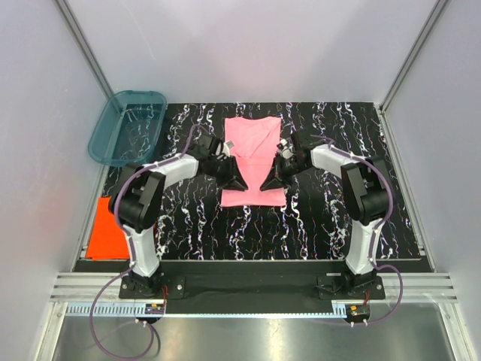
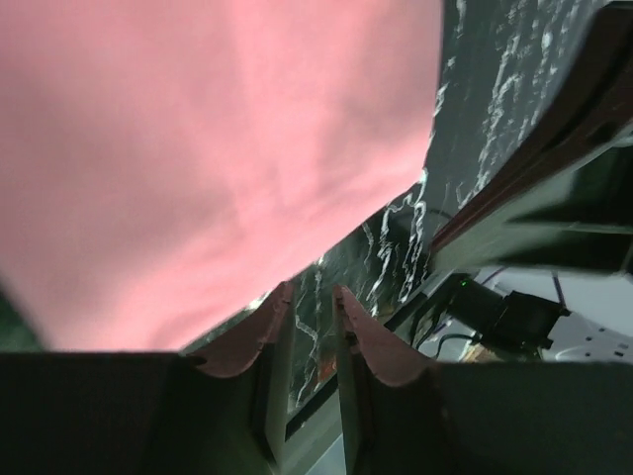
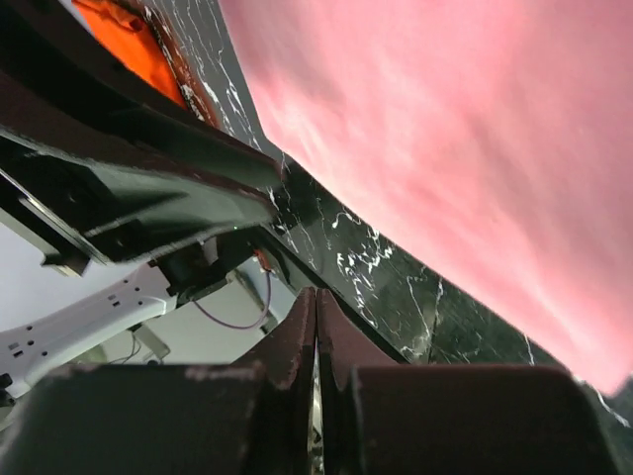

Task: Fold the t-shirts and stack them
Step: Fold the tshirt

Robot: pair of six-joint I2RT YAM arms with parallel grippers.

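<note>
The light pink t-shirt lies flat on the black marbled mat as a long narrow rectangle, neckline at the far end. It fills most of the left wrist view and the right wrist view. My left gripper hovers over its near left part, jaws a little apart and empty. My right gripper hovers over its near right part, jaws pressed together with nothing between them. The orange-red t-shirt lies on the mat's near left corner and shows in the right wrist view.
A teal see-through tub stands at the back left, partly off the mat. The mat's near edge runs just ahead of the arm bases. Grey walls close in on both sides.
</note>
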